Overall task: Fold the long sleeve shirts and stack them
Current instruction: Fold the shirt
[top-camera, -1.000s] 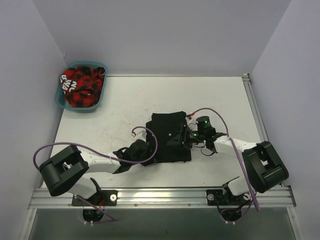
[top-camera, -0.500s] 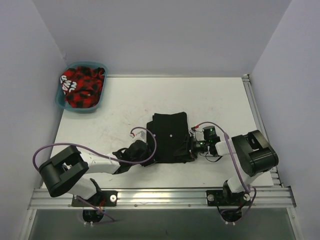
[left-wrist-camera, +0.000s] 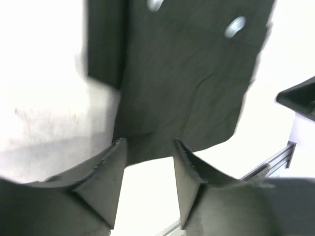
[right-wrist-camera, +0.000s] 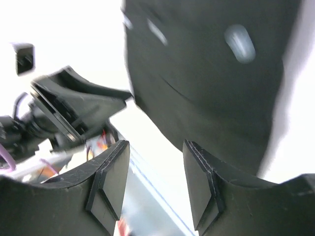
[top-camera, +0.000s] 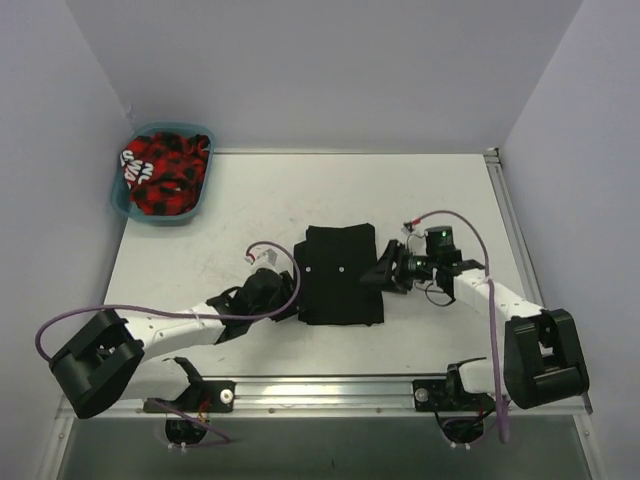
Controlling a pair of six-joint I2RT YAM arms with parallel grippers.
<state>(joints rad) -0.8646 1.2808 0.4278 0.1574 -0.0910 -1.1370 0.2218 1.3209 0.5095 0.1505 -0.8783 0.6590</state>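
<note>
A black long sleeve shirt (top-camera: 340, 274) lies folded into a flat rectangle at the middle of the white table, with small pale buttons showing. It also shows in the left wrist view (left-wrist-camera: 187, 78) and the right wrist view (right-wrist-camera: 211, 83). My left gripper (top-camera: 285, 292) is open and empty just left of the shirt's left edge; its gripper (left-wrist-camera: 147, 147) hangs by the shirt's corner. My right gripper (top-camera: 385, 270) is open and empty at the shirt's right edge; its gripper (right-wrist-camera: 155, 147) sits beside the cloth.
A teal plastic basket (top-camera: 122, 190) stands at the back left of the table, holding red and black patterned cloth (top-camera: 165, 172). A metal rail (top-camera: 330, 385) runs along the near edge. White walls close in the left, back and right.
Both grippers have let go and drawn back from the shirt: the left to the left, the right to the right and up. The shirt now lies flatter and squarer.
</note>
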